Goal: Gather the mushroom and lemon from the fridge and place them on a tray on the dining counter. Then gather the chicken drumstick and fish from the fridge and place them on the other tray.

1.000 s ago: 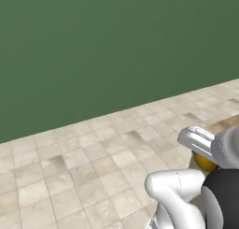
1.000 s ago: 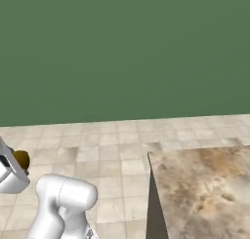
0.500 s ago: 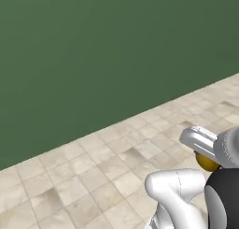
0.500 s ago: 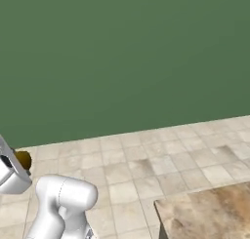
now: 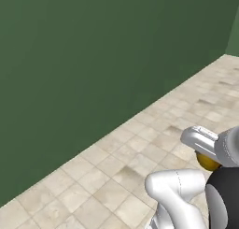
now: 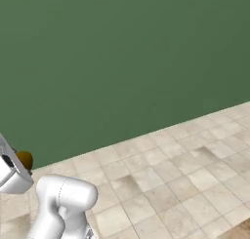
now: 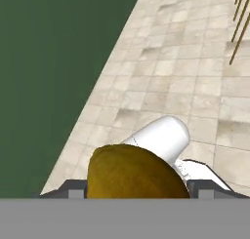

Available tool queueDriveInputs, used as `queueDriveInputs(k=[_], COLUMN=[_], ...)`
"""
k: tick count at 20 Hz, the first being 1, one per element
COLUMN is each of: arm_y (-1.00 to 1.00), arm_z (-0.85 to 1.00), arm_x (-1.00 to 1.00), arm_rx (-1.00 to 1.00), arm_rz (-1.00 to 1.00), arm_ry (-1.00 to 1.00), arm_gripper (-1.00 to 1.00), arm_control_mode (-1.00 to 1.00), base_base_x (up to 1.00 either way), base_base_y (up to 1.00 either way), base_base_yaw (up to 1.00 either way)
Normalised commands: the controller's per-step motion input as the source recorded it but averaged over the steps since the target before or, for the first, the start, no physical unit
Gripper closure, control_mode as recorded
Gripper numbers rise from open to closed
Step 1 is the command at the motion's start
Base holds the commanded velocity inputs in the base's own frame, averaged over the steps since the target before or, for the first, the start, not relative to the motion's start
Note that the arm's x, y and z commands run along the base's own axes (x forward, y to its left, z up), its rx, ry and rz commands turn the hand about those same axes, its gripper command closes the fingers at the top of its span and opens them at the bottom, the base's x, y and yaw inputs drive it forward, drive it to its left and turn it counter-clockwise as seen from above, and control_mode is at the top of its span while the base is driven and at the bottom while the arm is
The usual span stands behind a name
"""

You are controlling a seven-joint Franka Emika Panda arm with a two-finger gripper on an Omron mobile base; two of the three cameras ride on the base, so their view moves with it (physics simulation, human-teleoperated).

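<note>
A rounded dark-yellow lemon [image 7: 134, 174] sits between the two dark fingertips of my gripper [image 7: 135, 188], which is shut on it. From the left base view the lemon [image 5: 207, 161] peeks out under the grey hand of the gripper [image 5: 205, 151] at the right edge, carried above the floor. The right base view has the lemon [image 6: 24, 160] beside the gripper [image 6: 14, 167] at the far left. The mushroom, chicken drumstick, fish, fridge and trays are out of view.
A dark green wall [image 5: 93, 60] rises behind a beige tiled floor [image 5: 116, 172]. Thin wooden legs [image 7: 239, 23] stand at the hand view's upper right. A brown stone counter corner [image 6: 242, 231] touches the right base view's lower right.
The whole picture has shifted in both base views as the base turns: the stone counter has slid almost out of the right base view. The lemon stays in the gripper.
</note>
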Motion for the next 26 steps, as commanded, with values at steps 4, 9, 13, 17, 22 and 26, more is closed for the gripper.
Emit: queueDriveInputs(k=[4, 9, 13, 17, 22, 26], arm_y=[0.0, 0.0, 0.0, 0.0, 0.0, 0.0], arm_z=[0.0, 0.0, 0.0, 0.0, 0.0, 0.0], arm_x=[0.0, 0.0, 0.0, 0.0, 0.0, 0.0], arm_rx=[0.0, 0.0, 0.0, 0.0, 0.0, 0.0], arm_rz=[0.0, 0.0, 0.0, 0.0, 0.0, 0.0], arm_ry=[0.0, 0.0, 0.0, 0.0, 0.0, 0.0], arm_gripper=[1.0, 1.0, 1.0, 1.0, 1.0, 1.0], arm_control_mode=[1.0, 1.0, 1.0, 1.0, 1.0, 1.0], base_base_x=[0.62, 0.63, 0.71, 0.91, 1.0, 0.97], base_base_y=[0.13, 0.08, 0.14, 0.24, 0.28, 0.27], base_base_yaw=[-0.53, -0.53, -0.51, -0.45, -0.41, -0.42])
